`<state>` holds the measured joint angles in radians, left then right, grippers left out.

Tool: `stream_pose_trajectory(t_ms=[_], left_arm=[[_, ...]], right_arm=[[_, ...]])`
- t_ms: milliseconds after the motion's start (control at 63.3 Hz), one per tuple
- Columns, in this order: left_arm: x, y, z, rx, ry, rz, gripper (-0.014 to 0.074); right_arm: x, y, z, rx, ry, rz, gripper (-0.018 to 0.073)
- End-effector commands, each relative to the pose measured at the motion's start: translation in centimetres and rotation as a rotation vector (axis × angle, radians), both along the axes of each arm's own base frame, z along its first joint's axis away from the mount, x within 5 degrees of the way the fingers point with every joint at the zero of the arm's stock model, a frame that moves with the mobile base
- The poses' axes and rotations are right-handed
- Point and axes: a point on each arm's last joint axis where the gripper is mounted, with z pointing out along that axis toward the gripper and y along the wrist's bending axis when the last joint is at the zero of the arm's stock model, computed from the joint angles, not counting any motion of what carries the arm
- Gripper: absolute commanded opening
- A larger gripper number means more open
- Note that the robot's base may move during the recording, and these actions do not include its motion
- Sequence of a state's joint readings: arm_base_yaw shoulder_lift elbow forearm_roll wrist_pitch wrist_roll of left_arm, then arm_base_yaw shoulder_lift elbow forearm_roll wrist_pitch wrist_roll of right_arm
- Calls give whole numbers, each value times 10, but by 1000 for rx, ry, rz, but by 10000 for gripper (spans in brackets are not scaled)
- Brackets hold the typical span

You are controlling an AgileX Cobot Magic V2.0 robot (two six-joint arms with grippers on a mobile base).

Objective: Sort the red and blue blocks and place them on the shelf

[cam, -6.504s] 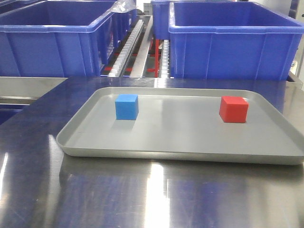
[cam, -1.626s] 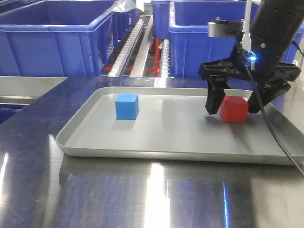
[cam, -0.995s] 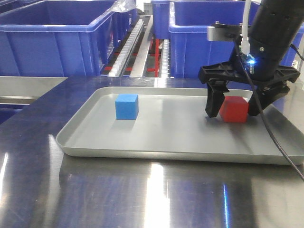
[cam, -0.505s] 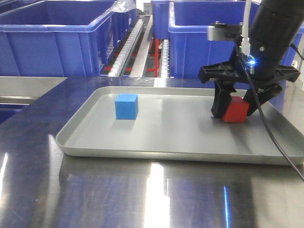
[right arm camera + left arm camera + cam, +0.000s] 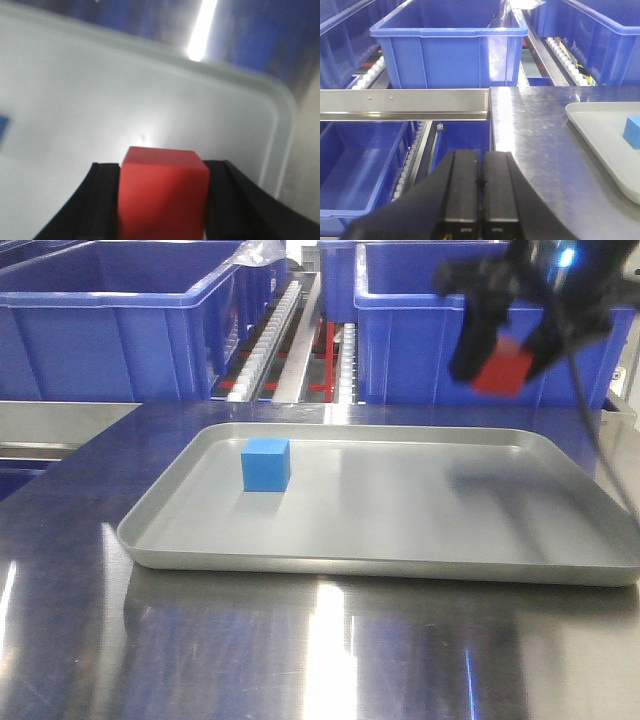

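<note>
The red block (image 5: 503,370) hangs in the air above the grey tray's (image 5: 380,568) right side, motion-blurred. My right gripper (image 5: 506,355) is shut on it. In the right wrist view the red block (image 5: 162,195) fills the gap between the two black fingers (image 5: 102,200), with the tray (image 5: 75,90) below. The blue block (image 5: 266,464) rests on the tray's left part, also seen from the left wrist (image 5: 634,132). My left gripper (image 5: 479,172) is shut and holds nothing, left of the table. The shelf shows its steel front rail (image 5: 405,102) and white rollers (image 5: 275,330).
Large dark-blue bins (image 5: 110,320) (image 5: 480,330) stand on the shelf behind the tray. Another bin (image 5: 452,47) sits behind the rail, and one (image 5: 360,175) below it. The shiny steel tabletop (image 5: 300,660) lies in front of the tray.
The right gripper came down around the red block, shut on it and has now lifted it well clear of the tray. The blue block has not moved.
</note>
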<state>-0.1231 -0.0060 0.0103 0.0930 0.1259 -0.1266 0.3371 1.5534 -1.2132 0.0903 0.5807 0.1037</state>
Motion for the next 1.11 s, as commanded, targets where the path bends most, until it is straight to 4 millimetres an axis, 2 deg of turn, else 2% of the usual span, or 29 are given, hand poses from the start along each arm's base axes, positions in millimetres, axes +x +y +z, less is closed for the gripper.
stream_pose_trajectory(t_ms=[0,205,442,726,1089], left_arm=[[0,-1,0,-17,-82,-10,125],[0,-1,0,-17,-82,-10,125],[0,-1,0,-17,-82,-10,125],[0,-1,0,-17,-82,-10,125],[0,-1,0,-17,-82,-10,125]], right_arm=[[-12,-5,51,51,-215,3,50],[-37,-23,86,78,-334,-24,50],[-70,-58,102,66,-417,-110,50],[-123,-97,93,39,-486,-234,50],[-189,-122,60,12,-538,-371,50]])
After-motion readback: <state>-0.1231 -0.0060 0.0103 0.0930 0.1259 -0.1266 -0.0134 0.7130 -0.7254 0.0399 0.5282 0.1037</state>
